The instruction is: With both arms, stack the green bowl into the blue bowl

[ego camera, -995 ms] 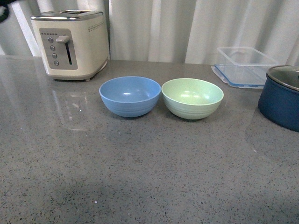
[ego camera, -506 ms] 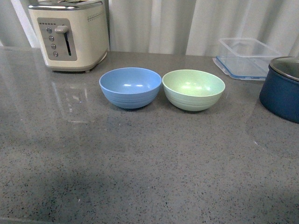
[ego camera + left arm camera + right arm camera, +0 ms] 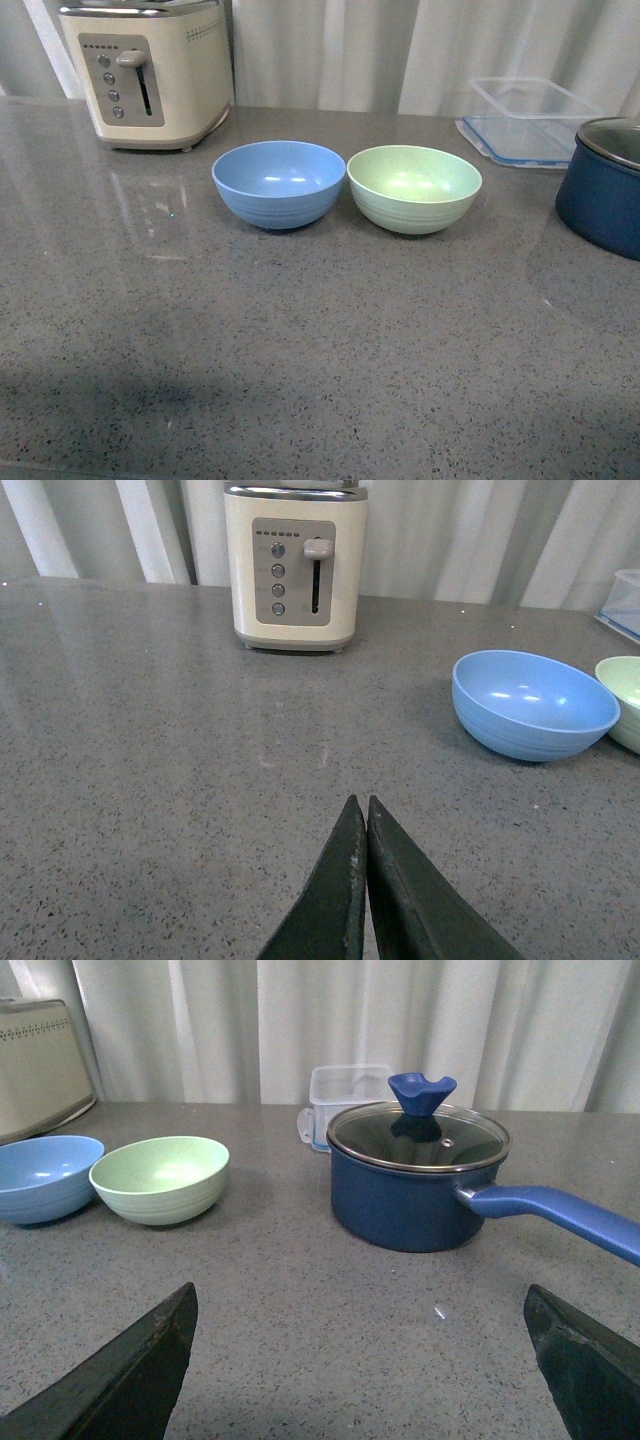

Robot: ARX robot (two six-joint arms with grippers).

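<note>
Nothing had been grasped yet: the green bowl [image 3: 414,188] sat upright on the counter [image 3: 300,340] just beside the blue bowl [image 3: 278,183], on the side towards the robot's right arm. Their rims were so close that it could not be told whether they touched. The left hand [image 3: 361,880] was closed on nothing, its two fingers pressed together, and it hovered low over the counter well short of the blue bowl and off to that bowl's left. The right hand [image 3: 360,1295] was spread wide and empty, nearer the robot than the blue bowl and well to its right, past the green one. The step in hand looked like the approach. To do it well, the right hand would probably best come down over the green bowl's rim on the side away from the blue bowl, pinching the wall with one finger inside and one outside. The left hand could meanwhile steady the blue bowl at its outer rim, so that a nudge did not slide it. The lift would need to clear the blue bowl's rim before moving across. The green bowl's mouth faced straight up with its base flat down. Being round, it had no long axis across the counter, only the vertical axis through its centre, so any rim point would serve equally. It should stay level until centred above the blue bowl.
</note>
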